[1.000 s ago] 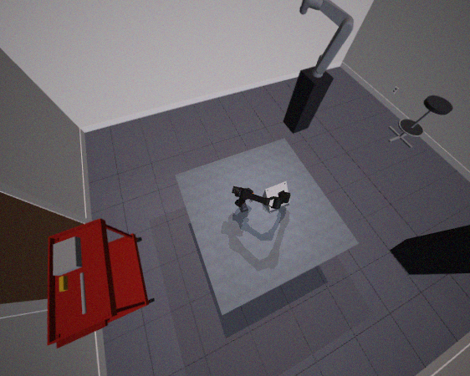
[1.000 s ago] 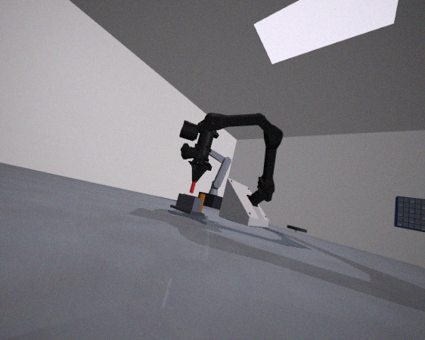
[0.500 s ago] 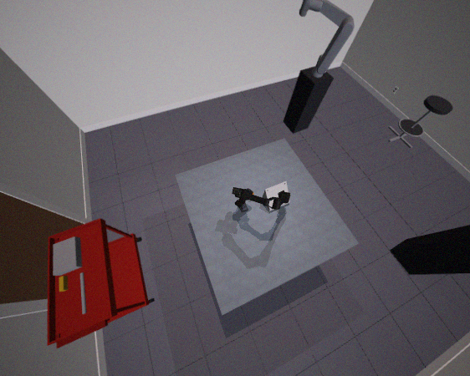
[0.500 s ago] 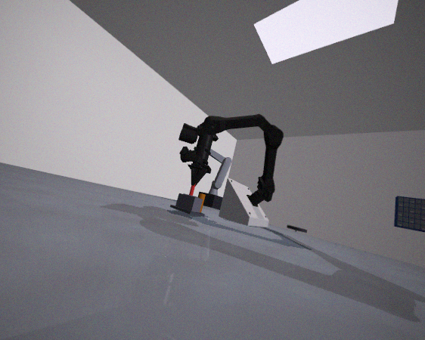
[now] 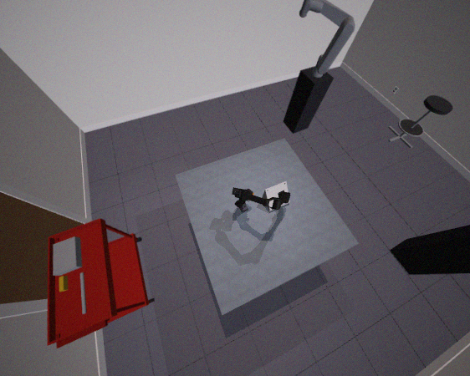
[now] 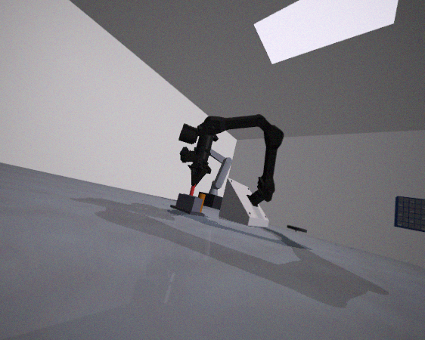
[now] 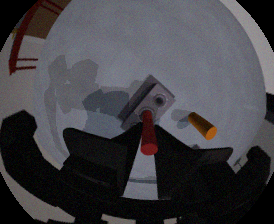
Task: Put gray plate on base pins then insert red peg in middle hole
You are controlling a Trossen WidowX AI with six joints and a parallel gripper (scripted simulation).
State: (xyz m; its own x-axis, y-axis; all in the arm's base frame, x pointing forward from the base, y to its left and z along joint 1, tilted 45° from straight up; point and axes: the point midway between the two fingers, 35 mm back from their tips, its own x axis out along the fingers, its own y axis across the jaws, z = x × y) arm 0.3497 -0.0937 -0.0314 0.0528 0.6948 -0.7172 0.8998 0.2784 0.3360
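Note:
My gripper (image 6: 193,183) (image 7: 147,126) points down, shut on the red peg (image 6: 192,190) (image 7: 148,137). The peg stands nearly upright, its lower end at the top of the gray plate (image 6: 187,203) (image 7: 164,91). In the wrist view that end is over a round hole; how deep it sits cannot be told. The plate is a thick block and looks flat on the thin dark base (image 6: 172,206). Another round hole with a dark centre shows beside the peg. Only the near edge of the plate's top is hidden by the peg and fingers.
An orange cylinder (image 6: 202,204) (image 7: 202,125) stands on the table close beside the plate. The arm is mounted on a white wedge (image 5: 277,189) (image 6: 233,205) behind it. A red cart (image 5: 94,271) stands off the table.

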